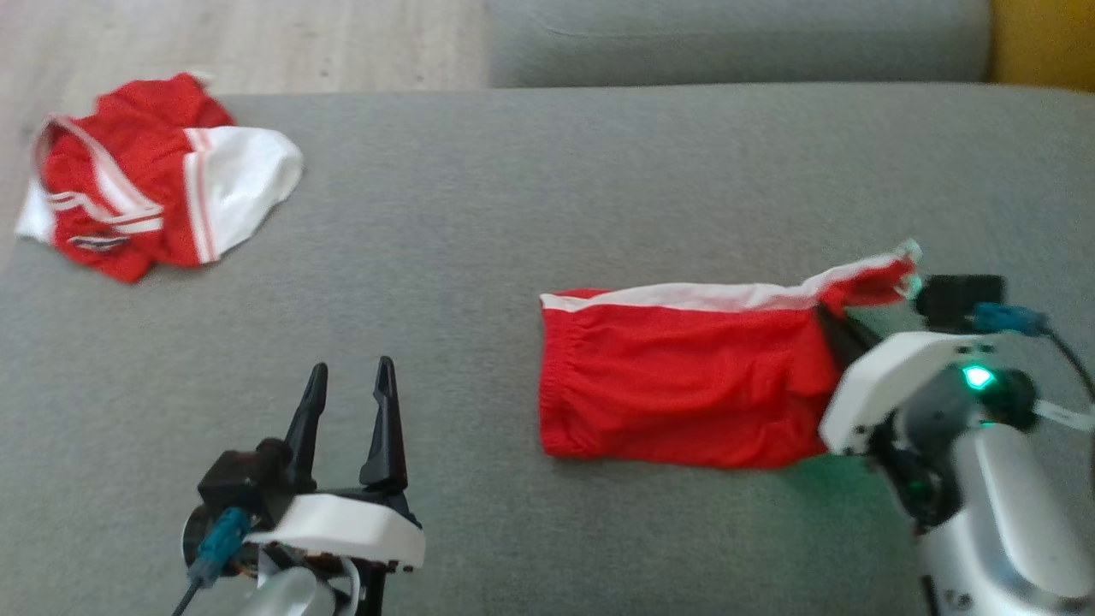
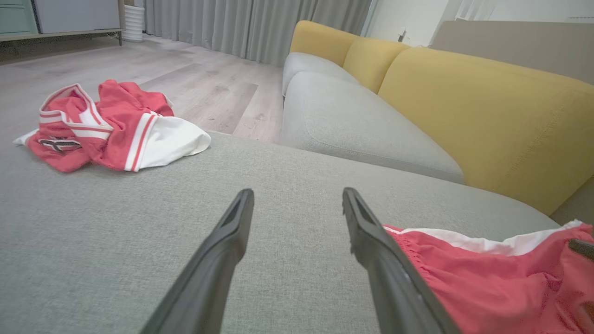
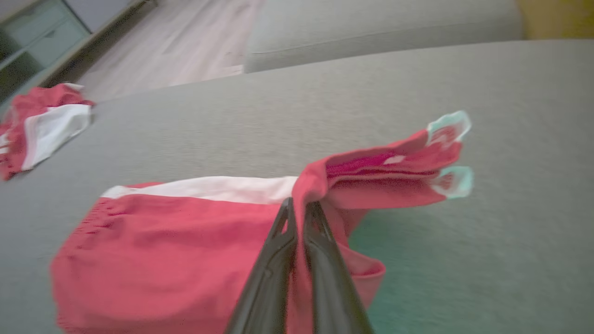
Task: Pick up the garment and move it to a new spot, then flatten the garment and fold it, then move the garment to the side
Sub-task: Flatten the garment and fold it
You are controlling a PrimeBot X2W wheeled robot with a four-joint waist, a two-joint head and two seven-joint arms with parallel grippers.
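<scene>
The garment [image 1: 684,385] is a pair of red shorts with a white side stripe, lying mostly flat on the grey cushion [image 1: 513,214] right of centre. My right gripper [image 1: 824,311] is shut on its right end, where a fold of fabric [image 3: 394,167] stands lifted off the cushion past the pinched fingers [image 3: 278,250]. The right wrist view has the closed fingertips of that gripper [image 3: 299,204] buried in the red cloth [image 3: 162,250]. My left gripper [image 1: 352,366] hovers open at the lower left, empty, well left of the shorts [image 2: 501,287]; its open tips [image 2: 297,191] point across bare cushion.
A second, crumpled red-and-white garment [image 1: 154,180] lies at the cushion's far left corner [image 2: 116,127]. Beyond the cushion are another grey seat [image 1: 736,38], a yellow sofa back [image 2: 464,102] and wooden floor [image 1: 239,43] to the far left.
</scene>
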